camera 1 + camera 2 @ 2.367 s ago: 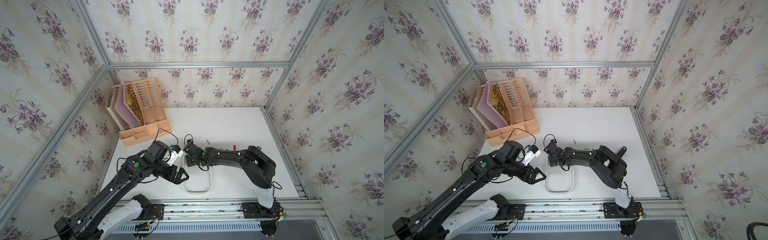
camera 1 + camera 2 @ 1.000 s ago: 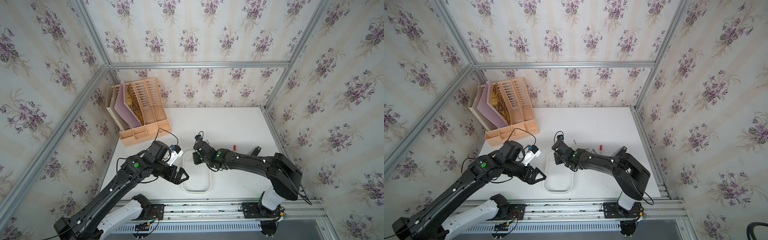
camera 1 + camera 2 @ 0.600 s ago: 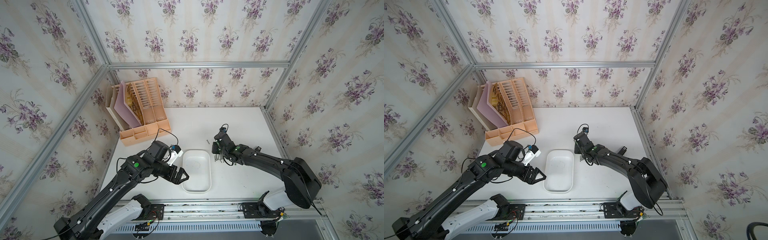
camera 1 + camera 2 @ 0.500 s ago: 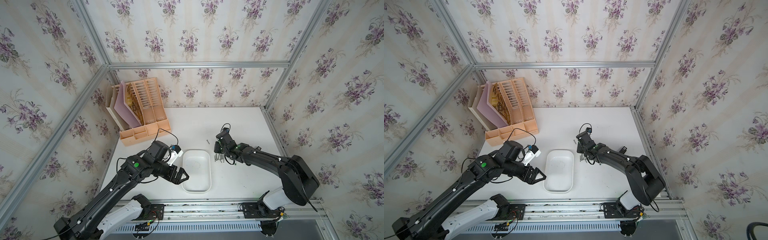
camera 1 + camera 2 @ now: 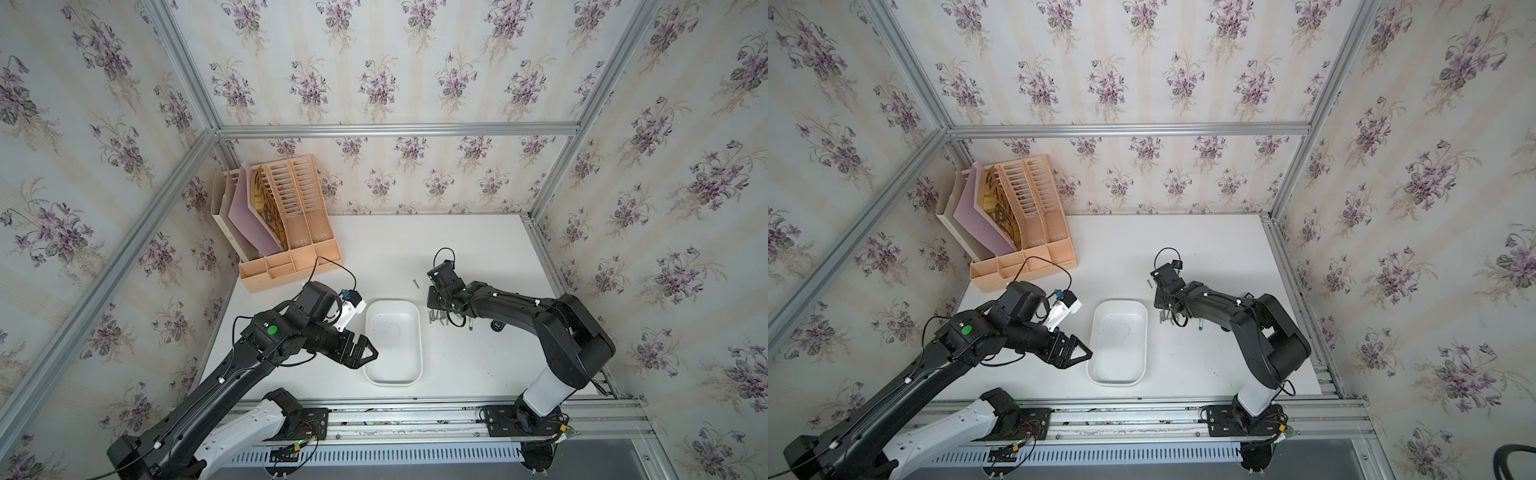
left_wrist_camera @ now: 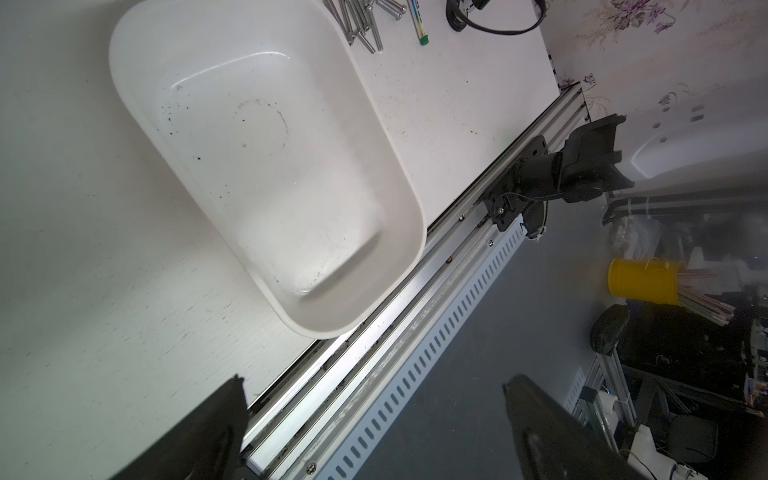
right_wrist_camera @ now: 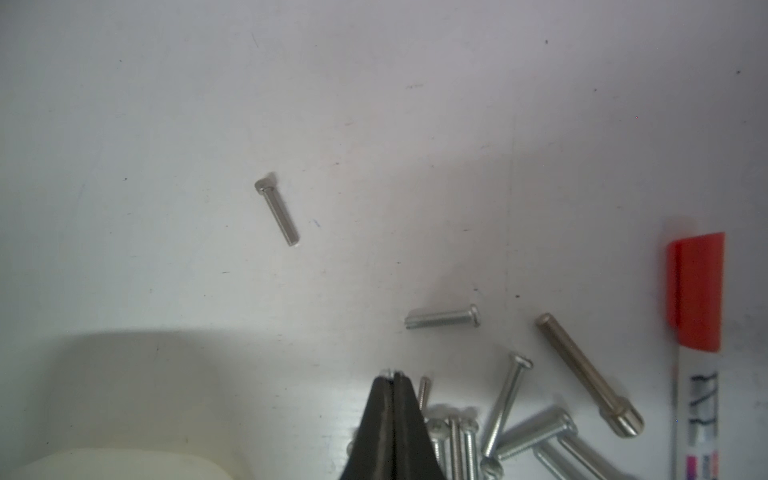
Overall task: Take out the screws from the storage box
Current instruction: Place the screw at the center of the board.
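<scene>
The white storage box (image 5: 392, 345) (image 5: 1119, 345) lies near the table's front edge, and its inside (image 6: 270, 166) holds nothing. Several silvery screws (image 5: 436, 316) (image 5: 1165, 316) (image 7: 457, 436) lie in a heap on the table just right of the storage box. One screw (image 5: 415, 283) (image 7: 277, 210) lies alone farther back. My right gripper (image 5: 438, 303) (image 7: 394, 374) hangs low over the heap, shut, with a small silvery screw end showing at its tips. My left gripper (image 5: 368, 353) (image 6: 376, 377) is open beside the storage box's left front corner, holding nothing.
A red-capped marker pen (image 7: 696, 291) (image 5: 469, 324) lies just right of the heap, beside a darker metal pin (image 7: 586, 370). The peach file organiser (image 5: 291, 253) stands at the back left. The metal rail (image 5: 415, 415) runs along the table's front edge.
My right gripper has swung from over the storage box to the right and settled over the screw heap on the table. The left arm has not moved.
</scene>
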`<control>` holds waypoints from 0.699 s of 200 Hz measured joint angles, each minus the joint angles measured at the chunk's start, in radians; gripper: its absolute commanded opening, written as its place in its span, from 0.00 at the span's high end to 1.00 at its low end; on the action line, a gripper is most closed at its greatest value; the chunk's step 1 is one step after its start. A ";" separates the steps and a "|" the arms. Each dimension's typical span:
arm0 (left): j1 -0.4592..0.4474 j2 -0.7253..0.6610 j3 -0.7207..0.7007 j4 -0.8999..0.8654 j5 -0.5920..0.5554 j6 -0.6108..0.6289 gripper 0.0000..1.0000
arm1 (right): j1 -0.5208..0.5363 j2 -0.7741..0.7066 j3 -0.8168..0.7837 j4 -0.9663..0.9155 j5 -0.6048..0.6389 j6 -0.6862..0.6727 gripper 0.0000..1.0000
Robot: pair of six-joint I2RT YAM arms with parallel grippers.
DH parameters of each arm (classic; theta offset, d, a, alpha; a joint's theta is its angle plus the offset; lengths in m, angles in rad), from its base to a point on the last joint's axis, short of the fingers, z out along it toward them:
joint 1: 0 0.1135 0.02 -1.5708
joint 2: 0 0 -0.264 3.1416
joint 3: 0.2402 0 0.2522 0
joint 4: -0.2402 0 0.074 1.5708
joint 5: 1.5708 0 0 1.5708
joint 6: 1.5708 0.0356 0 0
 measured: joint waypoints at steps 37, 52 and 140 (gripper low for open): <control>0.000 0.000 0.000 0.000 0.000 0.000 0.00 | -0.002 0.041 0.019 -0.014 -0.015 -0.001 1.00; 0.000 0.000 0.000 0.000 0.000 0.000 0.01 | -0.002 0.059 0.030 -0.018 -0.016 -0.001 0.97; 0.000 0.000 0.000 0.000 0.000 0.000 0.00 | -0.004 0.035 0.013 -0.020 -0.037 -0.008 0.62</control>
